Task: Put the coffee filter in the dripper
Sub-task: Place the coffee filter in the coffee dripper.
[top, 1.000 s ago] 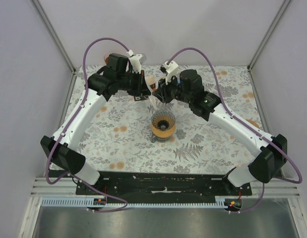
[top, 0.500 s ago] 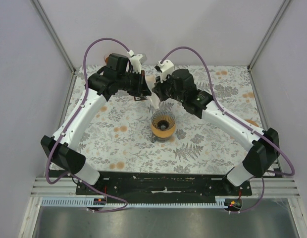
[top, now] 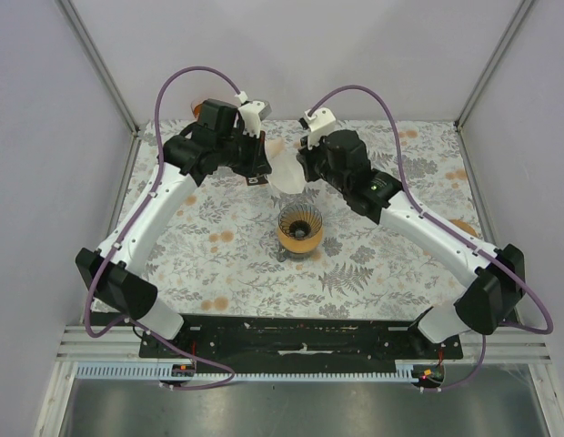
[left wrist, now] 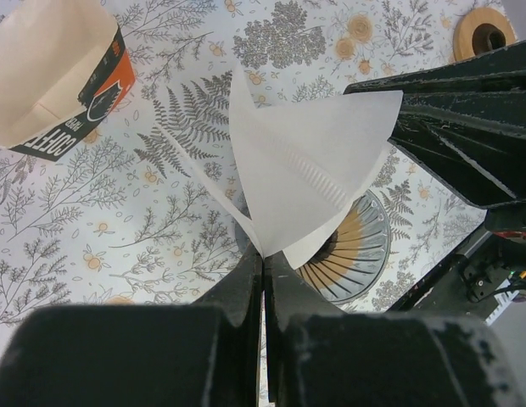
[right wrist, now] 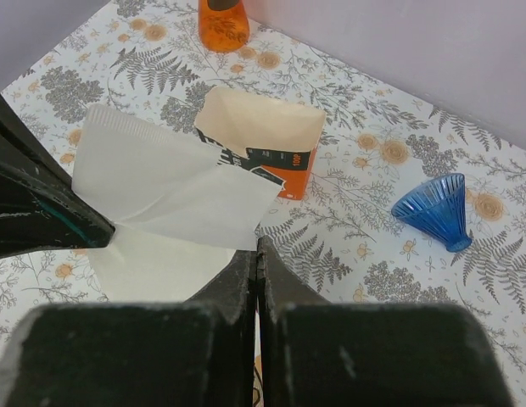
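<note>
Carton, blue cone, orange bottle on table beyond filter.

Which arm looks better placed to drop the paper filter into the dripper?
Probably left: the left hand pinches the coffee filter at its narrow end, the dripper just beyond it; the right hand only holds a far corner.

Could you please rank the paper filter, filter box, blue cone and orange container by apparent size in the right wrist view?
1. paper filter, nearest the camera
2. filter box
3. blue cone
4. orange container, cropped by the frame, so unsure
</note>
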{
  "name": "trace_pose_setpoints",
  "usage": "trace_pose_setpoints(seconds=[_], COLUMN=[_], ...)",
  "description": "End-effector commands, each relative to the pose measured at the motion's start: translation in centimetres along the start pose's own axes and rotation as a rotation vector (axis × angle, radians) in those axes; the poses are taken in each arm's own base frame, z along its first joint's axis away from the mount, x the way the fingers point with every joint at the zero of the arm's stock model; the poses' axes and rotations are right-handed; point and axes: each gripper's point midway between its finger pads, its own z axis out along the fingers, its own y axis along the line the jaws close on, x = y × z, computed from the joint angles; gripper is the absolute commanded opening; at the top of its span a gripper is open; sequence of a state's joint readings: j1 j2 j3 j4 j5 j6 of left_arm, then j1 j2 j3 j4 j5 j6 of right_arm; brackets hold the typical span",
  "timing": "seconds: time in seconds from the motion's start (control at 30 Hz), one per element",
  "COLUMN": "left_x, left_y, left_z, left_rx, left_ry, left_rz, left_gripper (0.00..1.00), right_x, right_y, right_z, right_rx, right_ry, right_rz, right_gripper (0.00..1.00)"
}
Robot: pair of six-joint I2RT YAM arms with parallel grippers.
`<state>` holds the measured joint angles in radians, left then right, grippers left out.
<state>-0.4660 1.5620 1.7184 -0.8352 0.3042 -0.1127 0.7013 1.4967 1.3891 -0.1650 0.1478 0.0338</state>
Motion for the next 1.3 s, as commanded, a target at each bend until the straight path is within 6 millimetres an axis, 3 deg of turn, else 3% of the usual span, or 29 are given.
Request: trace_pose_setpoints(seconds=[0.0, 0.17, 0.27, 0.43, 0.67, 0.9, 1.27], left_x=[0.2, 0.4, -0.6, -4.4, -6.7, -6.9, -4.2], left_y=[1.1, 0.8, 1.7, 5.2, 7.0, 10.1, 10.7], left_z=[-0.8, -0.6, -0.5, 0.2, 2.0, 3.6, 6.4], left_rx=[-0.042, -0.017, -0.063, -0.224, -0.186, -0.141, 0.075], left_ry=[0.006, 0.012, -0.013, -0.12, -0.157, -0.059, 0.035], left_rz=[0.069, 0.069, 0.107, 0.227, 0.425, 0.714, 0.819], left_gripper=[0.02, 0.02, 0.02, 0.02, 0.02, 0.02, 0.02], right_x=[-1.8, -1.9, -3.1, -6.0, -5.4, -5.6, -3.8], right_y=[-2.0, -1.3, -0.8, 0.3, -1.0, -0.9, -0.5], right_z=[-0.8, -0.5, -0.1, 2.8, 6.6, 8.7, 9.9], right_rx=[0.078, 0.037, 0.015, -0.024, 0.028, 0.016, 0.012], right_ry=[-0.065, -0.068, -0.099, -0.148, -0.156, -0.188, -0.156], right_rz=[-0.009, 0.001, 0.008, -0.002, 0.041, 0.084, 0.135], right_gripper=[0.0, 0.0, 0.0, 0.0, 0.0, 0.0, 0.0])
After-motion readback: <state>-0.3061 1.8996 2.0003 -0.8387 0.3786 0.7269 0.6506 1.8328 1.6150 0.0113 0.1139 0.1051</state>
